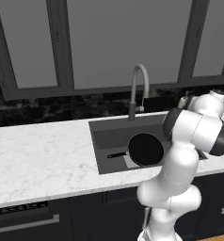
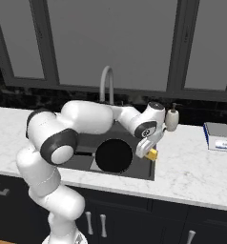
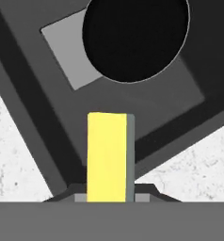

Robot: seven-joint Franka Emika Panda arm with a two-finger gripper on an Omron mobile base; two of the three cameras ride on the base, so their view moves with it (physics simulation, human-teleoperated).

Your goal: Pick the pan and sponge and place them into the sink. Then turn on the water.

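At the lower middle of the hand view, the end effector [image 3: 110, 196] is pinching the sponge [image 3: 109, 157], a yellow block with a grey side, held upright between the two dark tips. In the right base view the sponge [image 2: 152, 154] hangs at the right edge of the sink [image 2: 144, 169], a little right of the frame's centre. Above it in the hand view, the pan [image 3: 135, 40] lies in the basin, partly over the lighter grey plate [image 3: 69, 52]. The white marble tabletop [image 2: 191, 164] surrounds the sink, and the grey faucet [image 2: 106, 83] rises behind it at the upper middle. A soap bottle [image 2: 172, 117] stands just right of the arm's wrist.
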